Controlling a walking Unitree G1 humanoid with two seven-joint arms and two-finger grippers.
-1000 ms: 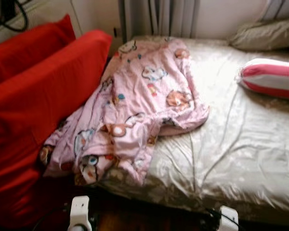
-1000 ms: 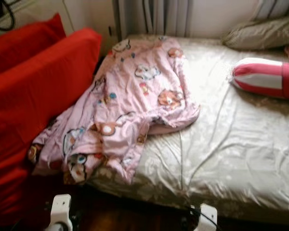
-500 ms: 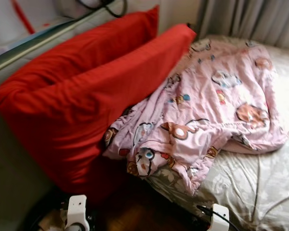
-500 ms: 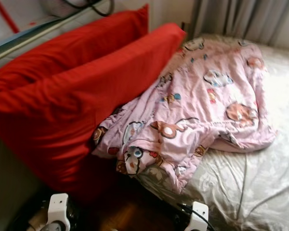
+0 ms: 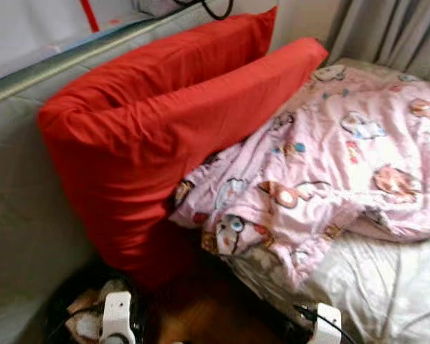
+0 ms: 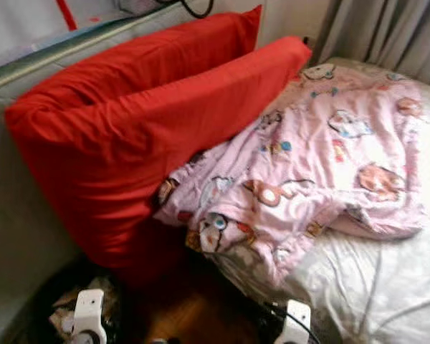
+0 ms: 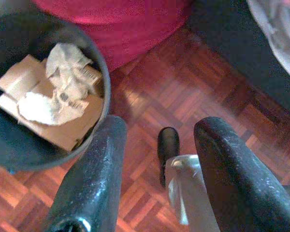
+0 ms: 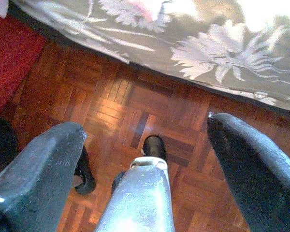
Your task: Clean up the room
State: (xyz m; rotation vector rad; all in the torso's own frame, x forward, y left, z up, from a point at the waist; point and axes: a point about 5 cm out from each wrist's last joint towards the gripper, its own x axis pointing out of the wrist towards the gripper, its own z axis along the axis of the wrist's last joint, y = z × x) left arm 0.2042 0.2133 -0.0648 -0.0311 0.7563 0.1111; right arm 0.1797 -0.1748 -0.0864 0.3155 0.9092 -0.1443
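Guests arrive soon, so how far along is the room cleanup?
Done: crumpled paper and cardboard lie in the dark bin. In hand: nothing; the left gripper and right gripper hang open over the parquet floor. Left: the pink cartoon blanket lies rumpled across the bed, against the red cushions.

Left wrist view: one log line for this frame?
left gripper: open, empty, over parquet floor | dark bin: paper, cardboard inside | red cushion: beside bin

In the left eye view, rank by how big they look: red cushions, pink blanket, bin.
1. Red cushions and pink blanket: look about alike, so unranked; the blanket is cut off at the picture's edge.
2. Bin: smallest, mostly cut off at the bottom edge.
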